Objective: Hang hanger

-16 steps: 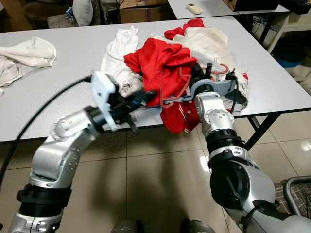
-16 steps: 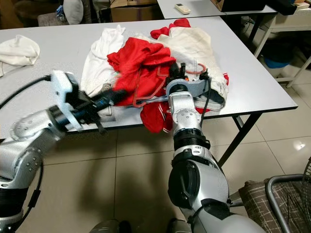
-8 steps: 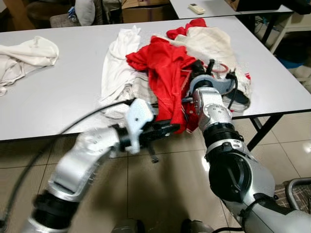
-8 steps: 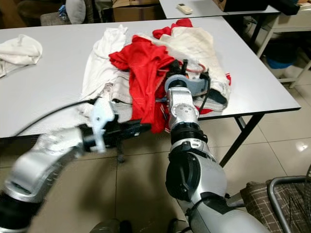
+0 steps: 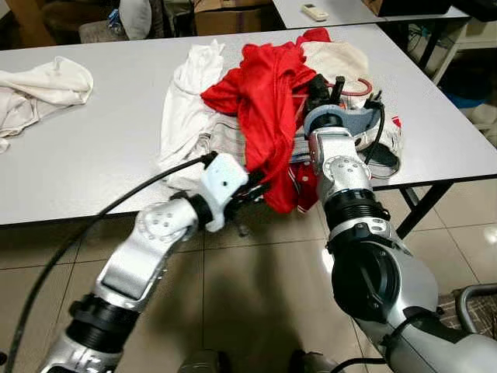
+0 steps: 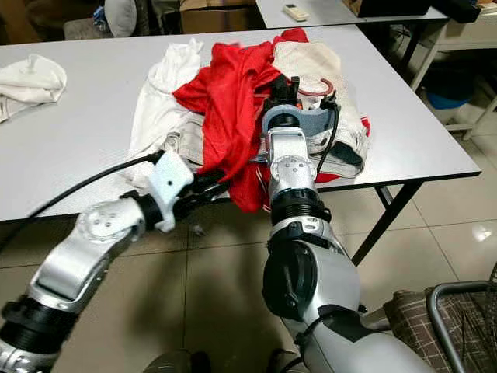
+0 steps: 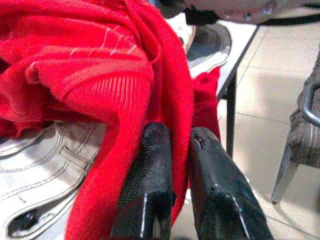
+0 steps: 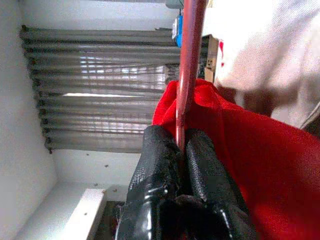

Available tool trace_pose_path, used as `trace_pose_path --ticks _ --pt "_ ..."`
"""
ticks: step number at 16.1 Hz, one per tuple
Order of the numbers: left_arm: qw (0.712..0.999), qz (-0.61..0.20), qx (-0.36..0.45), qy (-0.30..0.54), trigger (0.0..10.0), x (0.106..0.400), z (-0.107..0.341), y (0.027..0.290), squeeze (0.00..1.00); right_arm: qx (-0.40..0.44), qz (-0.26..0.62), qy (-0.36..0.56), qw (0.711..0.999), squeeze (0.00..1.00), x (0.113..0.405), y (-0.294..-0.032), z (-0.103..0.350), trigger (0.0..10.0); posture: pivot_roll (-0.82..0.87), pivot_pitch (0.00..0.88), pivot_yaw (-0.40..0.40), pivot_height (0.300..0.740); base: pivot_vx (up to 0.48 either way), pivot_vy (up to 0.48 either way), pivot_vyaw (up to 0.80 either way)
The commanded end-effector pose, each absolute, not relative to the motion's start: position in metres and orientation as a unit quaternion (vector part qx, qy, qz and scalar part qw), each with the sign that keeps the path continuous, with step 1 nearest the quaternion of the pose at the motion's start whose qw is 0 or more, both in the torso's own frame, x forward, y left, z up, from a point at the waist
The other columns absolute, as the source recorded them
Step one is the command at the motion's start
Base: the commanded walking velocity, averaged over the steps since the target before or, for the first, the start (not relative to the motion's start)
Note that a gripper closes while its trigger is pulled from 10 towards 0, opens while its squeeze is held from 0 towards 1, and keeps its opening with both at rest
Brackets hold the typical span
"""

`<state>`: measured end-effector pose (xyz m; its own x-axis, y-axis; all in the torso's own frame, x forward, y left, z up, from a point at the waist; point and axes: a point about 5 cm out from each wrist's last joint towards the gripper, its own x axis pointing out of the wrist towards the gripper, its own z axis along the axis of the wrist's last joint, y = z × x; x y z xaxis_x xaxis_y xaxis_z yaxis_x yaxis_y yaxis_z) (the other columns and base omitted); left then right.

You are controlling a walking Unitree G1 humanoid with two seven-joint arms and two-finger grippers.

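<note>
Right gripper (image 8: 181,150): fingers pressed together on the thin red hanger (image 8: 189,60), which ran up from between the fingertips.
Left gripper (image 7: 179,145): fingers nearly together, pinching a fold of the red garment (image 7: 95,65) draped just beyond them.
Clothes pile (image 5: 342,66): on the grey table (image 5: 101,124), behind both grippers.
White cloth (image 5: 43,81): well apart, far left.

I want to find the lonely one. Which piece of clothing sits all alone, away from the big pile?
The crumpled white garment at the table's far left lies alone; every other garment is heaped in the pile by the grippers.
</note>
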<state>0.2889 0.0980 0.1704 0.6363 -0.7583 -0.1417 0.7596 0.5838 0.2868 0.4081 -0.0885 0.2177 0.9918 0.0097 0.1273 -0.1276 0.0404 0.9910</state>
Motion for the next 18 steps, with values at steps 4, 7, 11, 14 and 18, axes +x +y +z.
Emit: trace_pose_path --ticks 4,7,11,14,18 --pt "0.86 -0.498 0.113 0.019 10.0 0.264 0.163 0.104 1.0 0.653 0.07 -0.045 0.753 0.0 0.406 -0.084 0.223 10.0 0.03 0.099 0.063 0.74 0.0 0.0 0.0" --pt "0.854 -0.516 0.063 0.029 10.0 0.244 0.161 0.117 1.0 0.624 0.086 -0.045 0.775 0.0 0.408 -0.087 0.227 10.0 0.02 0.096 0.055 0.74 0.0 0.0 0.0" --pt "0.922 -0.386 0.024 0.027 10.0 0.246 0.172 0.185 1.0 0.591 0.129 -0.059 0.794 0.0 0.406 -0.089 0.238 10.0 0.03 0.097 0.036 0.74 0.0 0.0 0.8" --pt "0.966 -0.257 0.028 0.006 10.0 0.253 0.184 0.224 1.0 0.584 0.171 -0.07 0.791 0.0 0.397 -0.096 0.245 10.0 0.03 0.097 0.037 0.74 0.0 0.0 0.8" --pt "0.977 -0.21 0.035 0.029 10.0 0.261 0.179 0.208 0.93 0.468 0.252 -0.101 0.841 0.0 0.366 -0.106 0.27 10.0 0.01 0.104 0.079 0.74 0.0 0.0 0.8"
